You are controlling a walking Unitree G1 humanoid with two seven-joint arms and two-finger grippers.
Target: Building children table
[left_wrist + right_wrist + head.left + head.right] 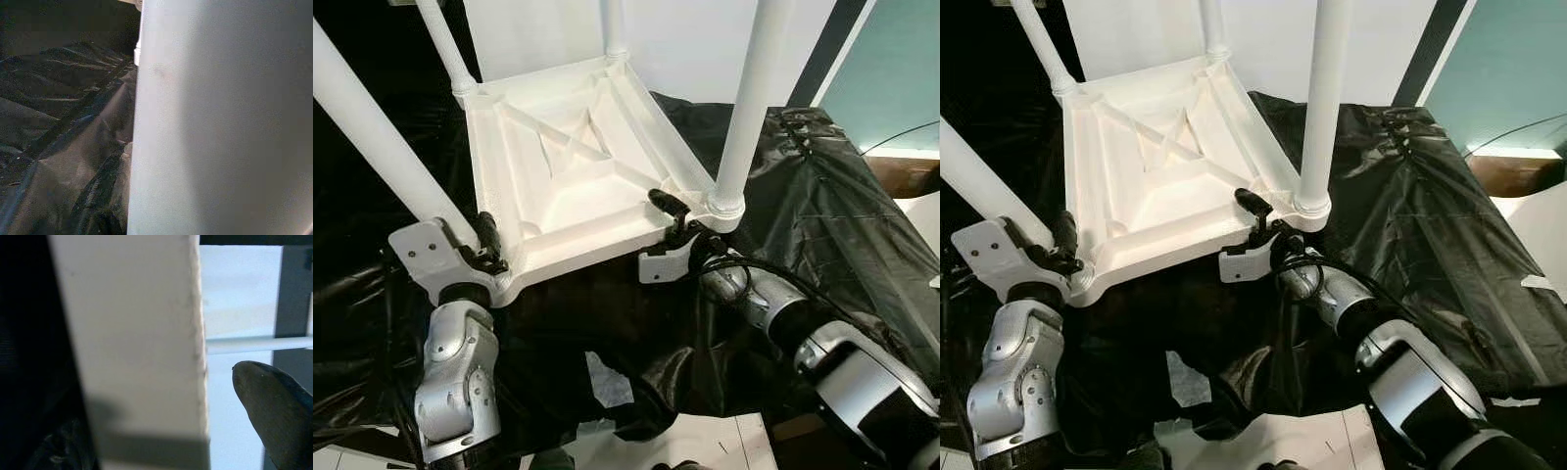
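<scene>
A white children's table [573, 176] lies upside down on black plastic sheeting, its four legs pointing up. My left gripper [475, 245] is at the near left corner, shut around the base of the near left leg [372, 137]; one finger is hidden behind the leg. The same leg [220, 117] looms close in the left wrist view. My right gripper [674, 217] is at the near right corner beside the near right leg [749, 108], open at the table's rim with one black finger hooked over it. The rim [137, 342] and one fingertip [274, 406] appear in the right wrist view.
Crumpled black plastic sheeting [822, 196] covers the ground around the table and rises in folds on the right. White paper scraps [705, 441] lie near my feet. A white wall [685, 39] stands behind the table, and a teal panel [891, 69] at the far right.
</scene>
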